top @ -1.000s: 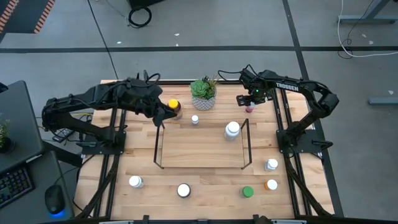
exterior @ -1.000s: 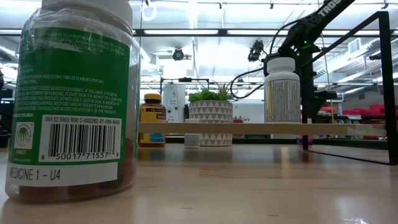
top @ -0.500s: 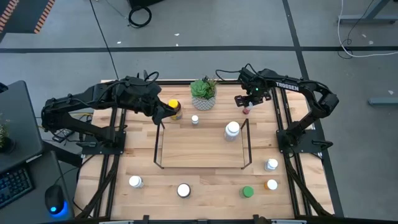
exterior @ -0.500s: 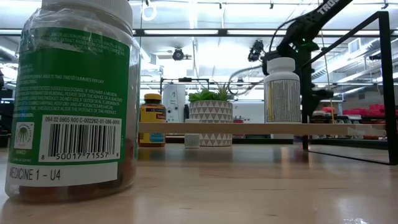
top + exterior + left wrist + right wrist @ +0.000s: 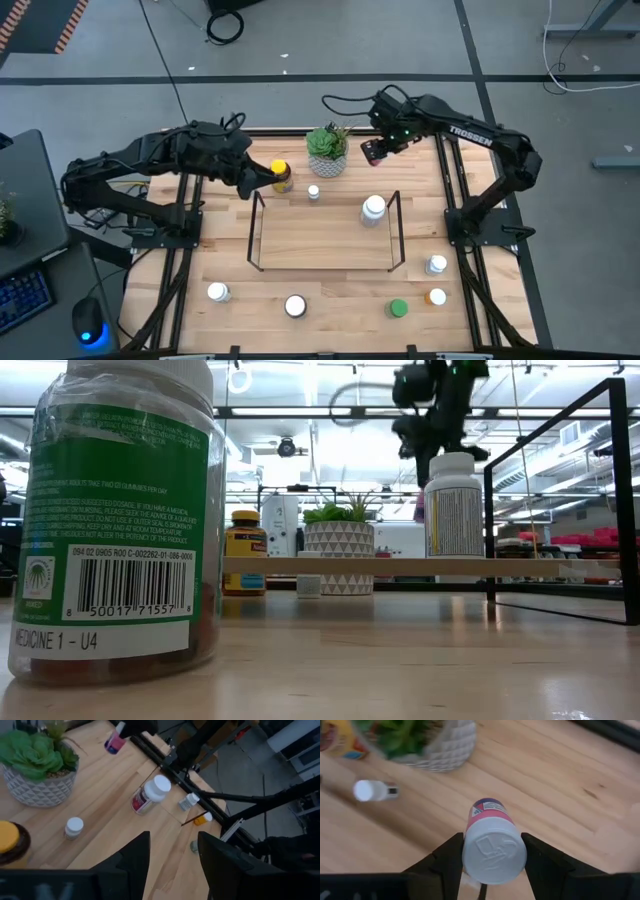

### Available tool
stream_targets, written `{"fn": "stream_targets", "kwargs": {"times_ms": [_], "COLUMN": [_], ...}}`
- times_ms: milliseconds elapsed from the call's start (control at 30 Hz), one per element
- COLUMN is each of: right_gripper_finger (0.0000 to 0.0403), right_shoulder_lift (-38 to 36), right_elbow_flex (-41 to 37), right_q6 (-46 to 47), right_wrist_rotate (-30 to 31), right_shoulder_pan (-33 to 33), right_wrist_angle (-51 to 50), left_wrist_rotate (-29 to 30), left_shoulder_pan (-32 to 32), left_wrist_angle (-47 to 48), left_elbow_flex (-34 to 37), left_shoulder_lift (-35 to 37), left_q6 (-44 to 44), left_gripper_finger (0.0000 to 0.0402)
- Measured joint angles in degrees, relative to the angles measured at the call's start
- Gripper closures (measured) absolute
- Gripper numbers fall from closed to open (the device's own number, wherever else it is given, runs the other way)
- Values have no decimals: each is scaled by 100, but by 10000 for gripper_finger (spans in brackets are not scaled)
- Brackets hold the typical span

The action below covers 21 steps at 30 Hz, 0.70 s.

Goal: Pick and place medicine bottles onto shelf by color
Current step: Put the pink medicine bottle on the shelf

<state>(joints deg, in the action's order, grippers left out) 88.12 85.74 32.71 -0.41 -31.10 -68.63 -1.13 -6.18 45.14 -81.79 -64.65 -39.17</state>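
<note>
My right gripper [image 5: 372, 150] hangs above the table's far side, right of the potted plant [image 5: 327, 150], shut on a pink bottle with a white cap [image 5: 487, 817]. My left gripper [image 5: 262, 178] stands open just left of the amber yellow-capped bottle [image 5: 281, 176], with nothing between its fingers [image 5: 131, 862]. The wire shelf [image 5: 325, 240] stands mid-table with one white bottle [image 5: 373, 208] upright on its wooden floor. A small white bottle [image 5: 313, 192] stands on the table behind the shelf. My right gripper pinches the pink bottle at its white cap [image 5: 494, 854], one finger on each side. The fingers come steeply from above. The bottle hangs below them, clear of the table, its bottom end pointing down and a little away.
Along the near edge stand two white bottles [image 5: 218, 292] [image 5: 295, 305], a green-capped one [image 5: 398, 308], an orange-capped one [image 5: 436, 297] and another white one [image 5: 437, 265]. The green-labelled bottle [image 5: 120, 520] fills the low view's left.
My right gripper has risen with the pink bottle, lifting it clear of the table, and has swung toward the table's left, nearer the plant, rolling somewhat as it went.
</note>
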Motion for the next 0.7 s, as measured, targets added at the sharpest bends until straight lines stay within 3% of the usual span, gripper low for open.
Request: {"fn": "stream_targets", "kwargs": {"times_ms": [700], "right_gripper_finger": [215], "right_shoulder_lift": [2], "right_elbow_flex": [1428], "right_q6": [822], "right_wrist_rotate": [-421], "right_shoulder_pan": [1922], "right_wrist_angle": [-1075], "left_wrist_rotate": [3], "left_shoulder_pan": [-244], "left_wrist_angle": [298], "left_elbow_flex": [-1], "left_shoulder_lift": [286], "left_q6": [153], "left_gripper_finger": [228]}}
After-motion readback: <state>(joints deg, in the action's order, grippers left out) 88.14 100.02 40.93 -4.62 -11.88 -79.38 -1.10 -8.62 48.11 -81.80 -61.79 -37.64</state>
